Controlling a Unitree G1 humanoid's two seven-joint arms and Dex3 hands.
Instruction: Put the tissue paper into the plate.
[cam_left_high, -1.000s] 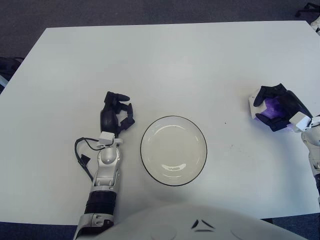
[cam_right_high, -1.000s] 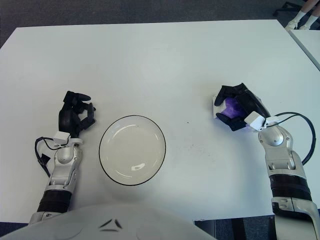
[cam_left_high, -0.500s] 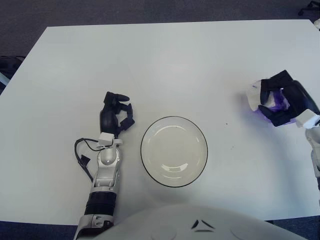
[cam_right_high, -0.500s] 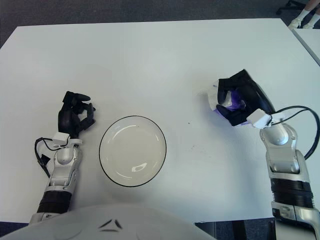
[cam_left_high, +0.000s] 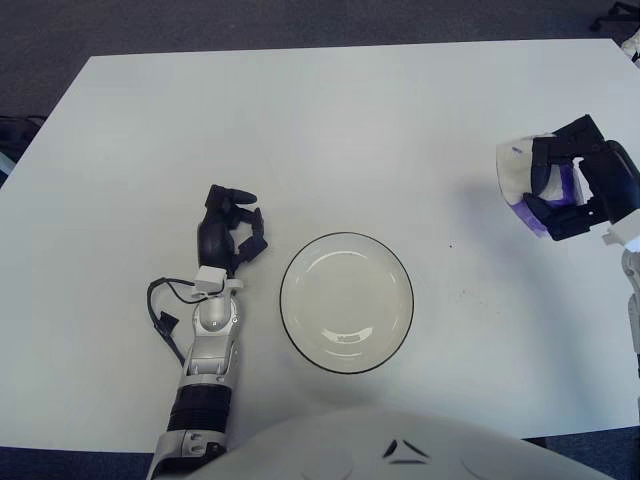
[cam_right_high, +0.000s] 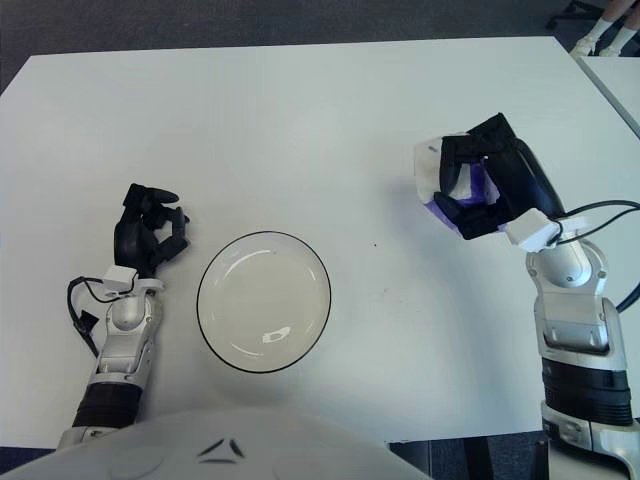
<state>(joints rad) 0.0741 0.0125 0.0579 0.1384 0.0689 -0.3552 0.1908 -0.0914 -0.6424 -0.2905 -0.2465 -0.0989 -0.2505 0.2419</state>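
A white plate with a dark rim lies on the white table near its front edge. My right hand is at the right, raised above the table, its black fingers closed around a white and purple tissue pack. The pack also shows in the left eye view. It hangs well to the right of the plate. My left hand rests on the table just left of the plate, fingers curled, holding nothing.
The white table stretches wide behind the plate. A black cable loops beside my left forearm. A cable also runs off my right wrist. Dark floor lies beyond the table's far edge.
My right hand has lifted the tissue pack off the table and raised it, turning it so the white face shows. The left hand has stayed in place.
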